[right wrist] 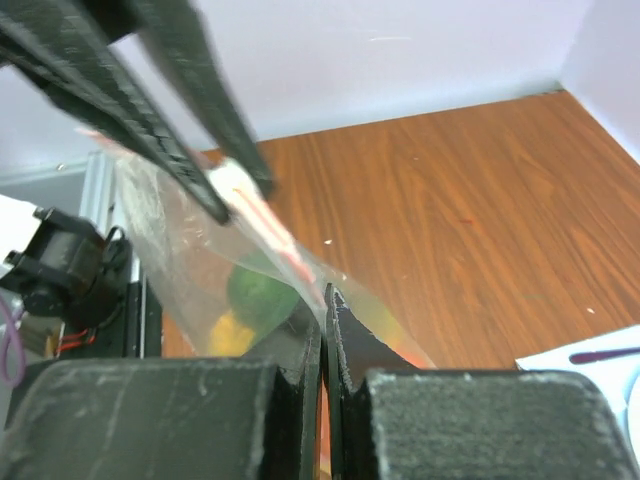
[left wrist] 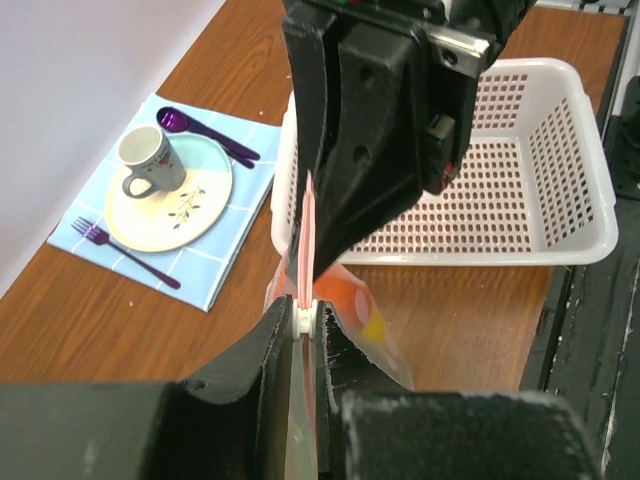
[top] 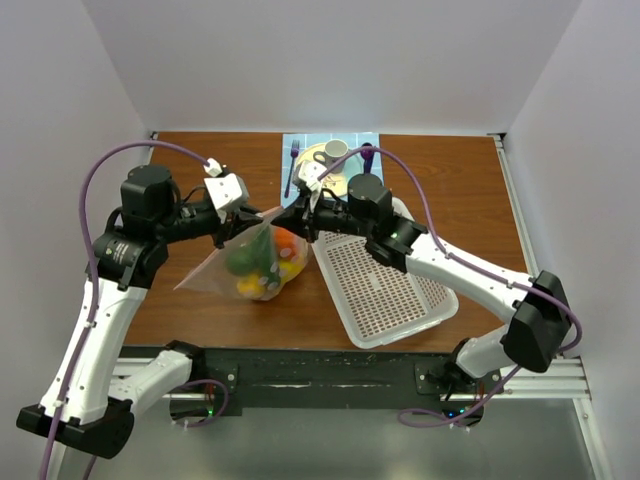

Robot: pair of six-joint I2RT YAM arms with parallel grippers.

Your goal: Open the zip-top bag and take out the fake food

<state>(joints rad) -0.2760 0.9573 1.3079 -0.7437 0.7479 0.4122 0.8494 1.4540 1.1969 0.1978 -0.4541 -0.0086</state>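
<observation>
Top view: zip-top bag (top: pixel 205 275) held up between left gripper (top: pixel 248 222) and right gripper (top: pixel 292 222), just left of white basket (top: pixel 385 290). Fake food (top: pixel 262 262) inside bag: green, orange, yellow pieces.
Left wrist: left jaws clamped on pink zip strip (left wrist: pixel 305 262); cup (left wrist: pixel 145 160) on plate (left wrist: pixel 190 205).
Right wrist: right jaws pinched on bag's pink zip strip; green and yellow pieces show through.

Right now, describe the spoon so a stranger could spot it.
At the far edge of the table lies a blue checked mat with a plate and cup. The spoon lies beside the plate, purple like the fork opposite, but round-ended, not pronged.
</observation>
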